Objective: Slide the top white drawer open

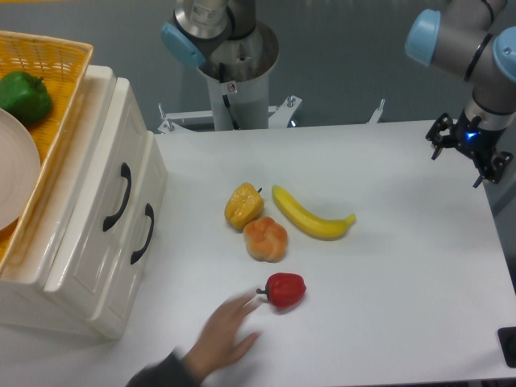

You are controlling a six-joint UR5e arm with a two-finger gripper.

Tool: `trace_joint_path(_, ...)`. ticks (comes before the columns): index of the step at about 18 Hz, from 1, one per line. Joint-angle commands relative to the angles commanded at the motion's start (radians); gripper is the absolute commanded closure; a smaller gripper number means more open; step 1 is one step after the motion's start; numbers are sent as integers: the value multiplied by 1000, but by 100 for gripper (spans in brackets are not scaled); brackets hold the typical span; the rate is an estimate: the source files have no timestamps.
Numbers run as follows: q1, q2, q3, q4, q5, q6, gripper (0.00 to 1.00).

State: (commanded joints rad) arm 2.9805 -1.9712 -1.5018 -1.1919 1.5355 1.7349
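At the far left of the table, you have the top white drawer [101,181], the upper box of the cream chest [97,266], its black curved handle [116,197] facing out toward the middle of the table. The gripper [471,153] hangs at the opposite edge, far right, so the handle lies well apart from it, straight across the whole width of the tabletop. A second arm stands at the far edge, but that crossing is yours to make. The 2 fingers look wide open with nothing between them, though they are small in this view and you should not rely on that.

The handle's long axis runs along the drawer front, roughly toward and away from the camera, so you will want the jaws turned across it. The lower drawer [121,258] carries its own black handle [143,234] just beside the upper one; aim for the one nearer the top of the chest.

Mind the path: a banana [313,215], a yellow pepper [243,205], a bread roll [266,239] and a red pepper [285,289] lie between, and a person's hand [222,334] reaches in near the red pepper
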Motion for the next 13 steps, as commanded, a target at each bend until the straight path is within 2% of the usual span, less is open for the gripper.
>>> trace_joint_path(6, 0, 18, -18, -2, 2, 6, 0)
trace_joint_path(11, 11, 60, -80, -6, 15, -3, 0)
trace_joint_path(13, 2, 92, -119, -8, 73, -50, 0)
